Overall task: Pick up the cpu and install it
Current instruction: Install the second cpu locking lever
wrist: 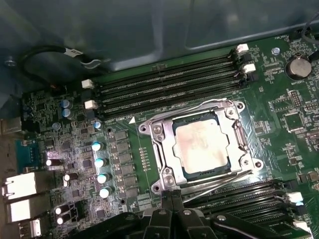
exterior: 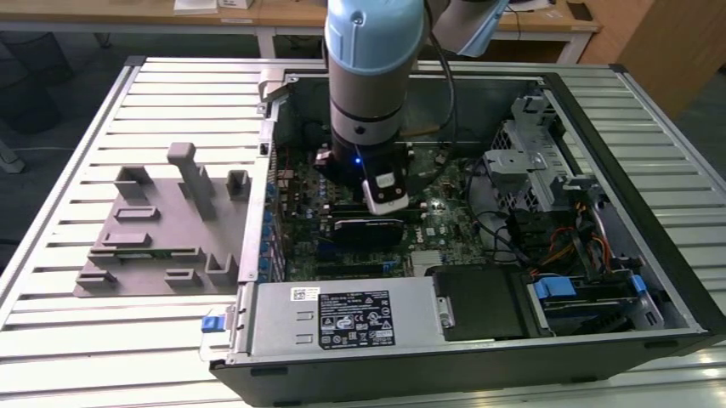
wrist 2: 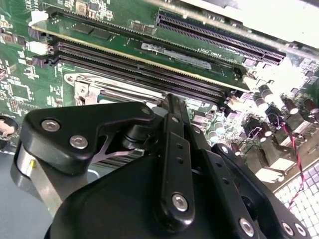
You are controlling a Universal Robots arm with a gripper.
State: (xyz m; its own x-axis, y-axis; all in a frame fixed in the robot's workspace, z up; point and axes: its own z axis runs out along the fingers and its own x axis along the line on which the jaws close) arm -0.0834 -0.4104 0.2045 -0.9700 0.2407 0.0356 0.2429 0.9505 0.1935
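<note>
Silvery-grey, the cpu point(wrist: 203, 145) is seen seated in its socket frame point(wrist: 164, 149) on the motherboard point(wrist: 279, 119); the gripper point(wrist: 174, 219) is held just beside it, and the jaws are shut.

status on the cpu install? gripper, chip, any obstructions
Gripper low inside the PC case, just above the motherboard. Cpu seated in its socket frame. Fingers empty, shut. Nothing over the socket.
</note>
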